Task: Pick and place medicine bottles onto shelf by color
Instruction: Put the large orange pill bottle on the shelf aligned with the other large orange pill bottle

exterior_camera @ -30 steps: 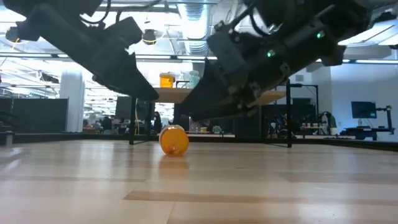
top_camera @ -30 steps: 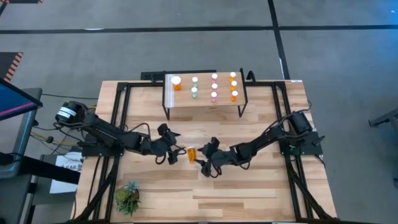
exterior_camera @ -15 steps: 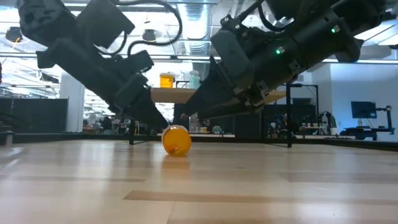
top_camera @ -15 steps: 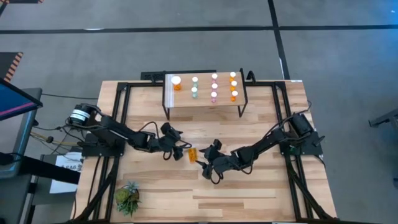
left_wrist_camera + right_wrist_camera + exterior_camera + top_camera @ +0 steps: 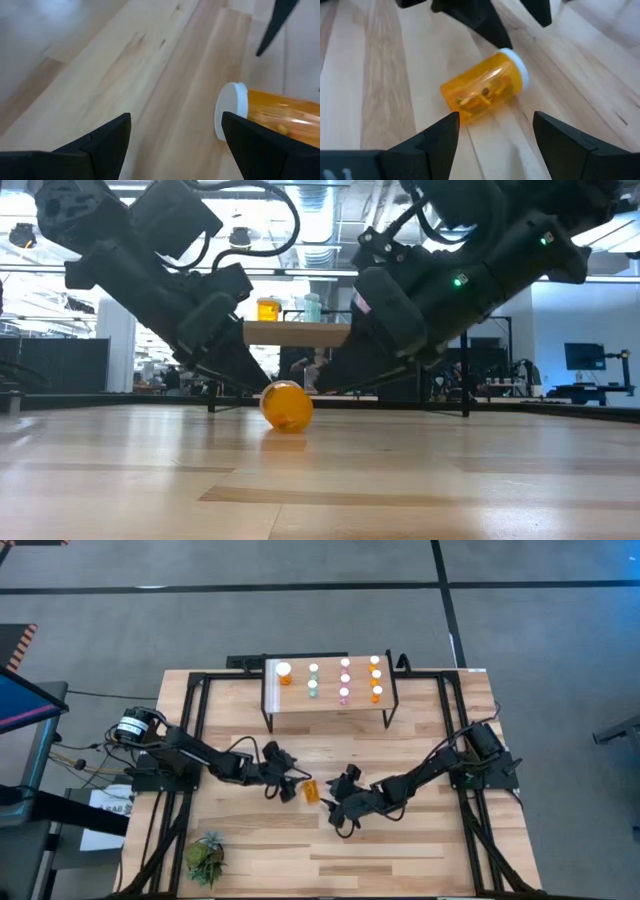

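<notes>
Orange bottle (image 5: 311, 791) lying on its side mid-table, white cap toward the left arm, well short of the shelf (image 5: 330, 710) where 9 bottles already stand in colour columns. Left gripper (image 5: 289, 780) low at the cap end, fingers spread, empty. Right gripper (image 5: 337, 806) low at the base end, fingers spread, empty too. Best done with 1 gripper only: centre over the body rather than the cap, straddle across the width, close gently since a round bottle probably rolls, then lift clear before heading for the orange group.

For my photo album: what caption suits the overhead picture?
Two robot arms close in on a fallen orange bottle, while nine sorted bottles stand on the shelf.
</notes>
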### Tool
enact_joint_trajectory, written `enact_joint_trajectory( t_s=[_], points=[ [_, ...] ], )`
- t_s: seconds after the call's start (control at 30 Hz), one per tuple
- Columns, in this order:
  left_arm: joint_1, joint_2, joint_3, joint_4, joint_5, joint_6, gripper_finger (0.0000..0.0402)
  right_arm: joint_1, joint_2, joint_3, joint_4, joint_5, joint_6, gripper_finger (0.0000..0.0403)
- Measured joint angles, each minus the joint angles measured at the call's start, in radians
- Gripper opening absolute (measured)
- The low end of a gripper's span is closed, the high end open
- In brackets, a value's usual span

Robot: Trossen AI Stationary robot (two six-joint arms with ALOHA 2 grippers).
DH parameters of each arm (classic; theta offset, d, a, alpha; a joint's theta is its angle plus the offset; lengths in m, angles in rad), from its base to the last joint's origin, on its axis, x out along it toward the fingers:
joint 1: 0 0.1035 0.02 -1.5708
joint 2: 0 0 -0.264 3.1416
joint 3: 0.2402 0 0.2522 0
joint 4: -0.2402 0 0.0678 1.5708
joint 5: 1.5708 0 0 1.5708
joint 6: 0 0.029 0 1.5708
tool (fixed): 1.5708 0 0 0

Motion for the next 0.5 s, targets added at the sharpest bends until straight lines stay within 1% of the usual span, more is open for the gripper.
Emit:
enact_joint_trajectory(
  t_s=[0.27,0.43,0.5],
  points=[
    [-0.052,0.000,0.000,0.004,0.005,-0.045,0.0300,0.019,0.000,0.000,0.018,-0.001,-0.012,0.0276],
    [-0.109,0.000,-0.001,-0.001,0.016,-0.091,0.0300,0.021,0.000,0.001,0.029,-0.015,0.036,0.0276],
    [-0.137,0.000,-0.001,0.002,0.021,-0.099,0.0300,0.030,0.001,0.022,0.032,-0.022,0.042,0.0276]
  ],
)
